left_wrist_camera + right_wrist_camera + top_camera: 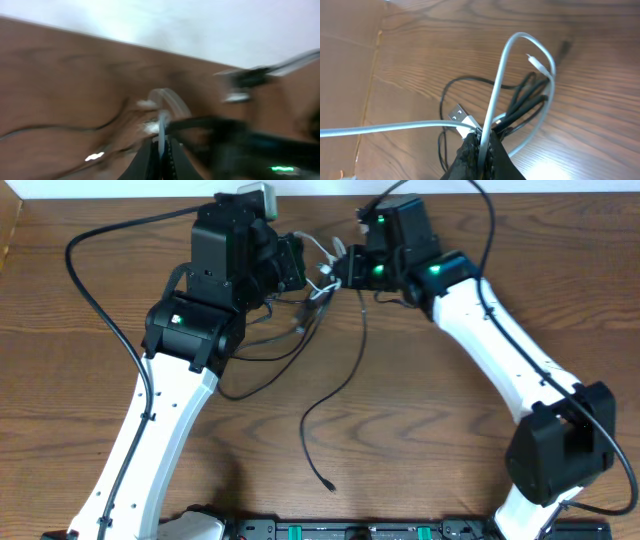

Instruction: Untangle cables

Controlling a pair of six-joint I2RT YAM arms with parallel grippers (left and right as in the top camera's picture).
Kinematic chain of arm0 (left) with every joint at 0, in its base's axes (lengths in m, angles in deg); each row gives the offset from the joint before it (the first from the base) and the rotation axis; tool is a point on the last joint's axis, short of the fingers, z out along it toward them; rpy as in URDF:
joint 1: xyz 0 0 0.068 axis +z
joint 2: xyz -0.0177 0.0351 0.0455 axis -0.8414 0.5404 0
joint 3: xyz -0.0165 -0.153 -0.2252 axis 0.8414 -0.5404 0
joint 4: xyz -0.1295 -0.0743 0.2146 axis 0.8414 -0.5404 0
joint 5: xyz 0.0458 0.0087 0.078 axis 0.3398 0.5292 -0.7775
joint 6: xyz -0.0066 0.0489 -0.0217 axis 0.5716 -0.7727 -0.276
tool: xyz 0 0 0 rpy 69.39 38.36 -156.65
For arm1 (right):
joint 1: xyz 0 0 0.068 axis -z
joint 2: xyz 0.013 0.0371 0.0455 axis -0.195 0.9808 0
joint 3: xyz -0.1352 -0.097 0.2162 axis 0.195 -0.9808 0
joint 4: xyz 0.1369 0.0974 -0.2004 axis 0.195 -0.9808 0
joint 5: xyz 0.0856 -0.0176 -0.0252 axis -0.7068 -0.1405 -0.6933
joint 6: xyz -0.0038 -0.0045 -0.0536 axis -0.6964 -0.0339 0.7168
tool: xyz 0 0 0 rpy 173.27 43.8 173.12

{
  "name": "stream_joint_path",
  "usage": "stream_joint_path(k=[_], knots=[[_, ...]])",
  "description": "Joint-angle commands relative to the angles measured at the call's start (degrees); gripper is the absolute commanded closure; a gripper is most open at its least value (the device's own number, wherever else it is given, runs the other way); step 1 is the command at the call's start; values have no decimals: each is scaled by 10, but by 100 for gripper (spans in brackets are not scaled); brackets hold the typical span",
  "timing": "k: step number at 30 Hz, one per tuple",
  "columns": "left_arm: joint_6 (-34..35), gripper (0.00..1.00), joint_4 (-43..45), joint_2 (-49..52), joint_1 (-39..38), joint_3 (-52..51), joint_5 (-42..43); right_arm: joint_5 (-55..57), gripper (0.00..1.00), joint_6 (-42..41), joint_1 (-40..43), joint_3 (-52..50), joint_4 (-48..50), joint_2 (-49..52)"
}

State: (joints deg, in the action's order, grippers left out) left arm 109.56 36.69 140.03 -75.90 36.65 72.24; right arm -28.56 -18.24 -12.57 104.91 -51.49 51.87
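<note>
The cables are bunched at the table's far middle between my two grippers. A white cable (322, 264) runs between them, and thin black cables (340, 385) trail toward the front, one ending in a small plug (329, 486). My left gripper (298, 262) is shut on the white cable (162, 127); its wrist view is blurred. My right gripper (338, 270) is shut on the white cable (495, 95), which loops above the jaws (483, 140) beside a USB plug (462, 116) and black cables (527, 97).
Thick black arm cables (95, 295) arc over the wooden table (420, 440) at the left and from the right arm at the top. A black fixture (350, 530) lines the front edge. A pale wall (175, 20) runs behind the table.
</note>
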Motion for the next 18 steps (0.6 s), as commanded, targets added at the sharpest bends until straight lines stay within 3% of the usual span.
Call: stream_joint_path(k=[1, 9, 15, 18], knots=[[-8, 93, -21, 11, -1, 3, -133, -7, 99, 45, 47, 4, -30, -55], [-10, 93, -52, 28, 17, 3, -169, -133, 99, 139, 172, 4, -109, -108], [-12, 92, -62, 28, 18, 3, -169, -281, 99, 166, 241, 4, -115, -110], [-12, 92, -66, 28, 18, 3, -169, -281, 99, 151, 262, 4, -114, -110]])
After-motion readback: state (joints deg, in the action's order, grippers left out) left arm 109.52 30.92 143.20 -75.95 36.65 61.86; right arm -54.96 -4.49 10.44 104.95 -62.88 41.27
